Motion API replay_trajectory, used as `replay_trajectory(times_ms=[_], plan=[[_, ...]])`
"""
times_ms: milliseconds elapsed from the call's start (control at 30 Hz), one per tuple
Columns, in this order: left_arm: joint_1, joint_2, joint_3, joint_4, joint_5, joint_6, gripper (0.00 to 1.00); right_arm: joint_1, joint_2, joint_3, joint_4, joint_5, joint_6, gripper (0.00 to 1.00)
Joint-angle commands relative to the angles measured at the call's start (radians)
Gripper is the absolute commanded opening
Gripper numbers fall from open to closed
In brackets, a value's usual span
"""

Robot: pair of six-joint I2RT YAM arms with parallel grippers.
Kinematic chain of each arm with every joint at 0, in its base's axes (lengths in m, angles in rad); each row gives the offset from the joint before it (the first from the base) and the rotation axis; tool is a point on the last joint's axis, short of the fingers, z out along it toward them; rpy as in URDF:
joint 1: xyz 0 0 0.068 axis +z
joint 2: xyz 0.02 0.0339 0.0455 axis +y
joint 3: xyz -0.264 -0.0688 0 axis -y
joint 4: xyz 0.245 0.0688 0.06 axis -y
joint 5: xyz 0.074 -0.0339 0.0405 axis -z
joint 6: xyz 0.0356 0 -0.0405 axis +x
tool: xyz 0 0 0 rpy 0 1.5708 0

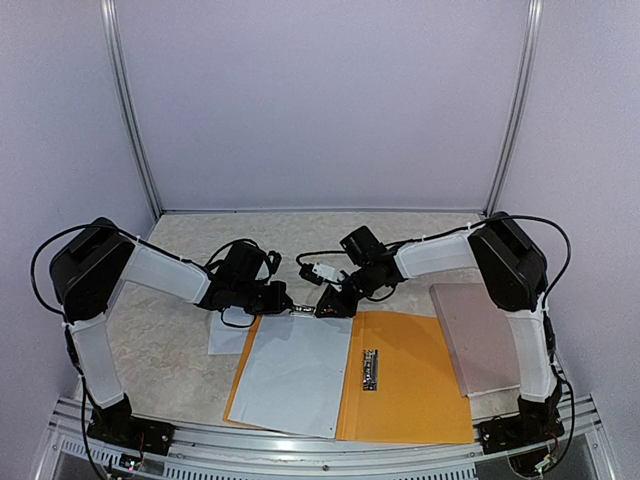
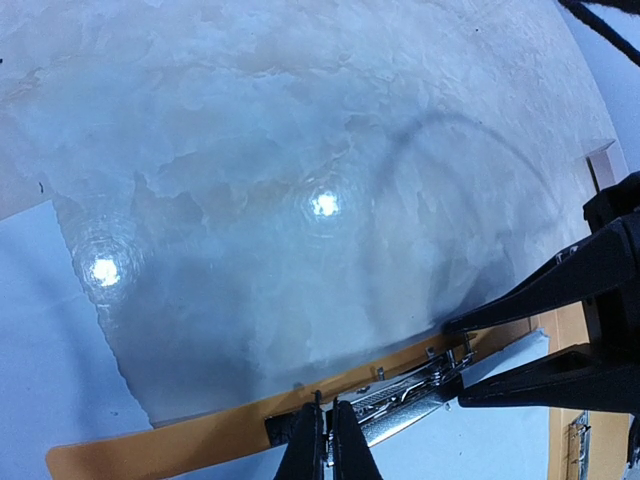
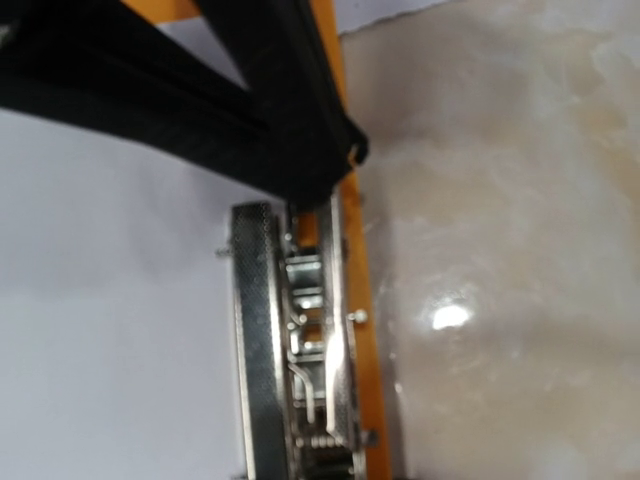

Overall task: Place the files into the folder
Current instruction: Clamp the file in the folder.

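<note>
Open folder (image 1: 415,385) on the counter (image 1: 420,240), files (image 1: 295,370) on its left flap, one sheet (image 1: 222,338) loose alongside. The left hand (image 2: 328,410), fingers together, meets the metal clip (image 2: 400,398). The right hand (image 2: 456,362) straddles its end, grip unclear. Clamping not yet done.

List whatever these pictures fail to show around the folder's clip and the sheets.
- Print on the files: too small in the top view, blurred in the right wrist view.
- Left gripper, left wrist view: its shut fingers hide whether they pinch the metal clip.
- Right gripper, same view: unclear whether its fingers press the clip; its own view is blurred.
- Loose sheet beside the folder, top view: partly hidden by the left arm.
</note>
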State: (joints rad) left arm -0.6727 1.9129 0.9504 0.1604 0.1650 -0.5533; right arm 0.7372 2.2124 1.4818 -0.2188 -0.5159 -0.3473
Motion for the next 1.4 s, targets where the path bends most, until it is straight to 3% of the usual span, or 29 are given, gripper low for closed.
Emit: replay_trajectory(times_ms=[0,900,1367], plan=[[-0.002,0.122,-0.083,-0.297,-0.038,0.018,0.0,0.001,0.07,-0.039,-0.076,0.069,0.005,0.15],[-0.012,0.082,-0.192,-0.274,-0.037,-0.039,0.0,0.003,0.086,-0.019,-0.107,0.097,0.014,0.13],[-0.032,-0.052,-0.088,-0.344,-0.026,-0.011,0.0,0.003,0.107,0.002,-0.123,0.107,0.025,0.12]])
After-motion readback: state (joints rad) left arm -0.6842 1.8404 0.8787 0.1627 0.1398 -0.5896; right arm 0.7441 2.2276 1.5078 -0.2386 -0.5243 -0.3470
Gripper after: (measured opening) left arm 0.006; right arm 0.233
